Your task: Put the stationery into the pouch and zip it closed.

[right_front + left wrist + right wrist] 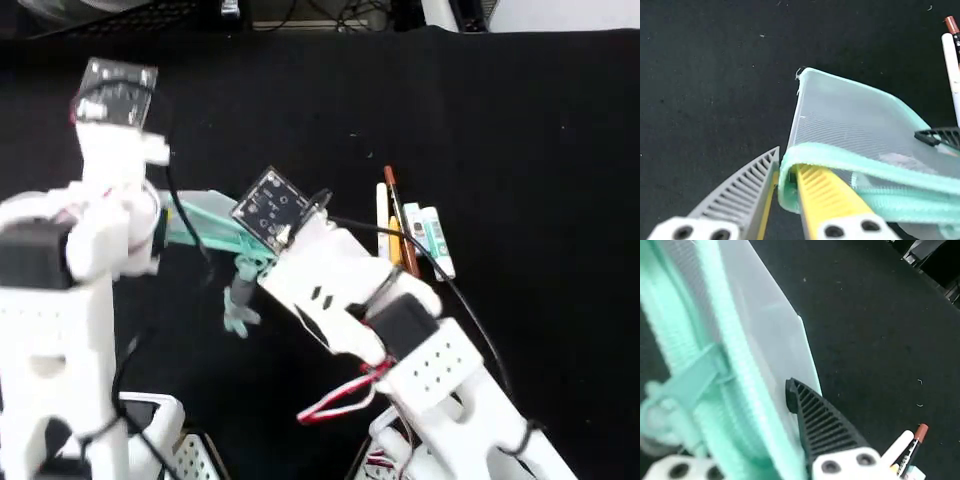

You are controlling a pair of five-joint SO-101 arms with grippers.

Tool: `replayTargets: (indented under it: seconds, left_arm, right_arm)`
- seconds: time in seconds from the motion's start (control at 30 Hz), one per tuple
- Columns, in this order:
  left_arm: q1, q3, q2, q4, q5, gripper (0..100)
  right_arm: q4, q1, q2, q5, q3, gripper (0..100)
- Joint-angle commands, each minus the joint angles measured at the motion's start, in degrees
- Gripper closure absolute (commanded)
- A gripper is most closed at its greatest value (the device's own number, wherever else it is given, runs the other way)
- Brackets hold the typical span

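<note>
A mint-green translucent pouch (210, 222) lies left of the table's middle, with both grippers at it. My left gripper (786, 160) is shut on the pouch (850, 120) at its end corner, grey finger (745, 195) outside and yellow finger (822, 195) under the zipper band. My right gripper (252, 256) is shut on the zipper edge of the pouch (760, 340), its black finger (815, 422) pressed against the clear side. The zipper pull (238, 305) hangs toward the near edge. The stationery (408, 232), several pens and markers, lies in a bunch right of the pouch.
Black cloth covers the table (520, 130). The pens (907, 445) lie close beside the right arm, whose cable (470, 310) runs just past them. Open cloth stretches at the back and the right.
</note>
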Motion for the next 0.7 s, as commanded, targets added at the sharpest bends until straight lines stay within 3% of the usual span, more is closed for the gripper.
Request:
replayTargets:
  seconds: [0.0, 0.1, 0.27, 0.43, 0.53, 0.67]
  left_arm:
    - [0.57, 6.46, -6.77, 0.35, -0.09, 97]
    - [1.01, 11.03, -5.19, 0.09, -1.76, 97]
    - [0.66, 6.37, 5.63, 0.09, -2.90, 97]
    - [0.66, -3.30, 18.81, 0.09, -2.90, 97]
    - [0.57, -8.04, 25.41, 0.09, -2.90, 97]
    - [0.57, -10.59, 31.38, 0.09, -2.46, 97]
  right_arm:
    - [2.64, -0.26, -5.23, -0.53, -1.10, 98.4]
    - [1.85, -0.26, -8.75, -0.53, 1.98, 95.3]
    - [2.46, 0.09, -9.54, -0.70, 6.20, 68.8]
    - [13.10, 0.09, -12.09, -0.44, -1.10, 75.0]
    - [21.19, 1.49, -17.01, 4.13, -8.22, 77.8]
    - [24.26, 14.51, -22.11, 7.38, -12.79, 78.3]
